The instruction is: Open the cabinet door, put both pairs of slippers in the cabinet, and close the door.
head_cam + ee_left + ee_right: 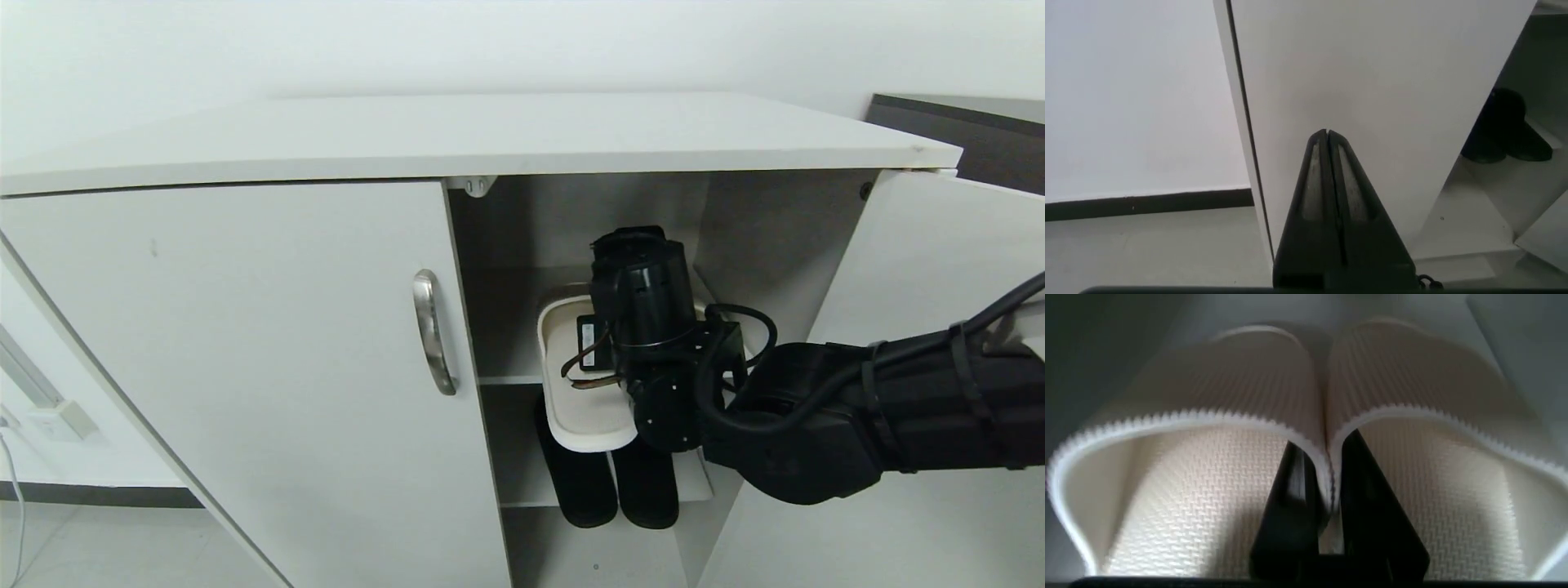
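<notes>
Wrist hardware hides most of the white slippers (584,412) on the upper shelf (504,339) of the cabinet (490,135), their straps pinched by the right gripper (1327,457). Black slippers (608,490) lie below. Left gripper (1327,135), jaws together, faces the closed door (245,343).

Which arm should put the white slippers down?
Right. The right end effector pinches the white slippers inside the cabinet, above the black pair. The left end effector sits shut outside, by the closed door.
</notes>
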